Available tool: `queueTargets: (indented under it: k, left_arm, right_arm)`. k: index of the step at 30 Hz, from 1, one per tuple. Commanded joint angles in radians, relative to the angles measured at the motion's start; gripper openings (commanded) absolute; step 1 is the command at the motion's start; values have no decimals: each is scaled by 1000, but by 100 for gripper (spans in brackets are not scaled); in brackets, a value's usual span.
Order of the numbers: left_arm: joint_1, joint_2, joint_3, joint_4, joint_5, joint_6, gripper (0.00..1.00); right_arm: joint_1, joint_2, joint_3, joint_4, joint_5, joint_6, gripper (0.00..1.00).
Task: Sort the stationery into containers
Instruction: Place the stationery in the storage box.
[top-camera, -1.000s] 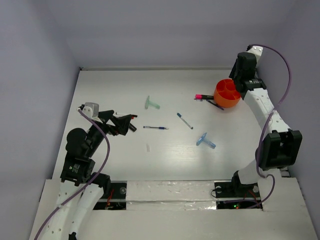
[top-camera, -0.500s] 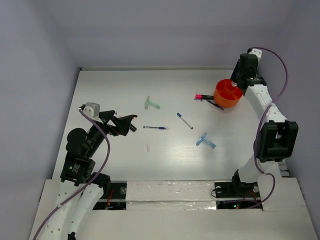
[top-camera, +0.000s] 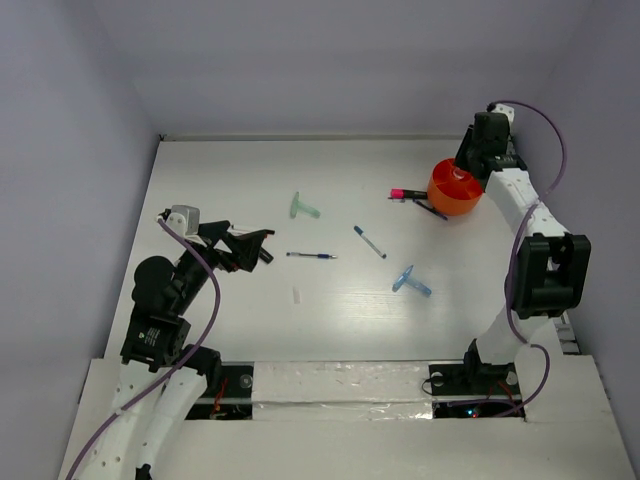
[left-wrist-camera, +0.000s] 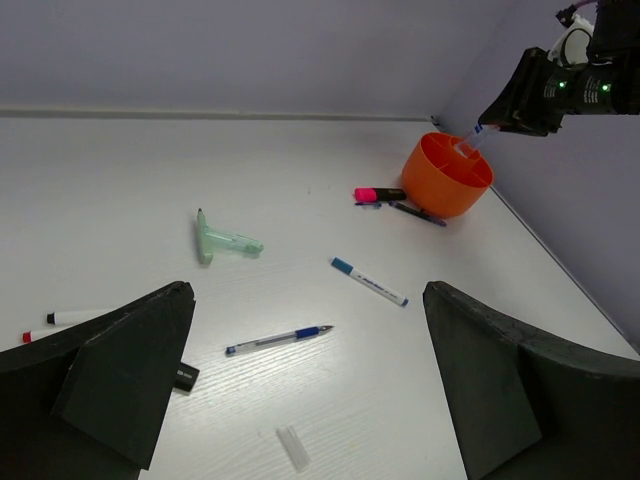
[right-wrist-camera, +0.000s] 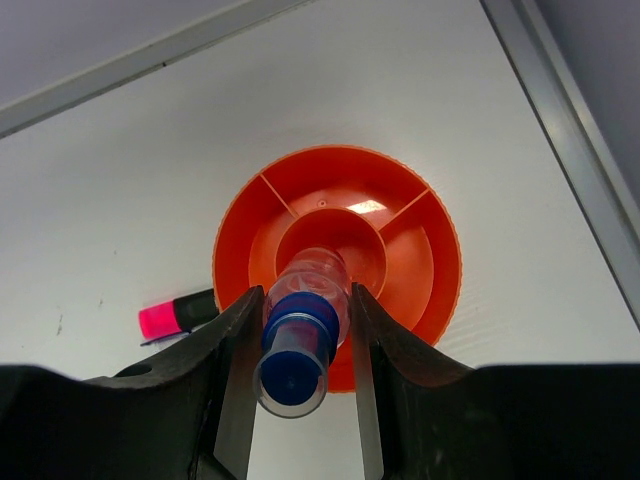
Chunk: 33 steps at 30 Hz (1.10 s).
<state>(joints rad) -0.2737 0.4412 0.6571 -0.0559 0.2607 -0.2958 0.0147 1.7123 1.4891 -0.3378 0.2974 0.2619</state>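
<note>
The orange cup (top-camera: 454, 187) with inner dividers stands at the back right; it also shows in the left wrist view (left-wrist-camera: 447, 175). My right gripper (right-wrist-camera: 305, 300) is shut on the blue-capped clear bottle (right-wrist-camera: 300, 335) and holds it tilted just above the cup's middle well (right-wrist-camera: 335, 235). The pink marker (top-camera: 408, 193) and a dark pen (top-camera: 432, 210) lie touching the cup's left side. The green T-piece (top-camera: 303, 208), a thin blue pen (top-camera: 312, 255), a blue-capped white marker (top-camera: 369, 241) and the blue T-piece (top-camera: 410, 282) lie mid-table. My left gripper (top-camera: 262, 245) is open and empty, left of the blue pen (left-wrist-camera: 280, 340).
A small clear cap (left-wrist-camera: 293, 447) lies near the front between the left fingers. Two white markers, one with a red end and one with a black end (left-wrist-camera: 60, 320), and a small black piece (left-wrist-camera: 182, 376) lie by the left finger. Walls close the back and both sides.
My right arm has swung its gripper a little left with the bottle, over the cup. The left arm and the loose items have not moved.
</note>
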Motion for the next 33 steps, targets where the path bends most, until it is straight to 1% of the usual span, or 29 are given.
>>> queueTargets:
  k: [1, 3, 7, 8, 10, 11, 13, 14, 15, 16, 17, 18, 21, 24, 28, 29, 31, 32, 33]
  left_arm:
    - [-4, 5, 38, 47, 3, -3, 99]
    - [-4, 5, 38, 47, 3, -3, 99]
    - [-4, 4, 38, 47, 2, -5, 99]
    - [-4, 4, 38, 47, 0, -5, 99]
    - [-4, 4, 38, 47, 0, -6, 99]
    - [-4, 2, 38, 47, 0, -5, 99]
    - [-4, 2, 38, 45, 0, -6, 99]
    - [-4, 2, 38, 47, -1, -6, 99]
    - [-4, 2, 38, 47, -1, -6, 99]
    - [-4, 2, 38, 47, -1, -5, 99]
    - [-4, 2, 38, 45, 0, -5, 99]
    - [-4, 2, 38, 45, -1, -5, 99]
    - [-4, 2, 36, 47, 0, -6, 99]
    - [-4, 2, 36, 45, -1, -8, 99]
    - [-4, 5, 36, 45, -11, -12, 99]
    - [-4, 7, 36, 45, -14, -12, 99]
    - [-4, 7, 38, 41, -29, -17, 99]
    - [-4, 8, 38, 39, -38, -26, 99]
    - [-4, 8, 38, 37, -47, -31, 99]
  right_arm:
    - [4, 4, 2, 23, -15, 11, 9]
    - [4, 10, 3, 22, -12, 8, 11]
    - [4, 21, 16, 6, -9, 7, 19]
    - [4, 21, 14, 8, -10, 8, 27]
    - [4, 17, 14, 10, -14, 8, 35]
    - [4, 14, 14, 13, -15, 7, 47]
    - [4, 6, 14, 14, -20, 7, 57]
    - [4, -8, 14, 16, -24, 7, 66]
    - [4, -14, 13, 19, -29, 5, 70]
    - [4, -22, 13, 20, -41, 5, 71]
    - [4, -29, 10, 19, -53, 5, 78]
    - [4, -48, 7, 20, -66, 7, 79]
    - [4, -94, -21, 34, -118, 23, 81]
    - [34, -132, -81, 66, -155, 37, 81]
    - [128, -172, -145, 92, -191, 34, 77]
    - [181, -171, -151, 92, -196, 31, 72]
    - [241, -165, -176, 108, -219, 17, 66]
    - [269, -151, -179, 112, -233, 14, 54]
    - [321, -137, -181, 115, -244, 13, 47]
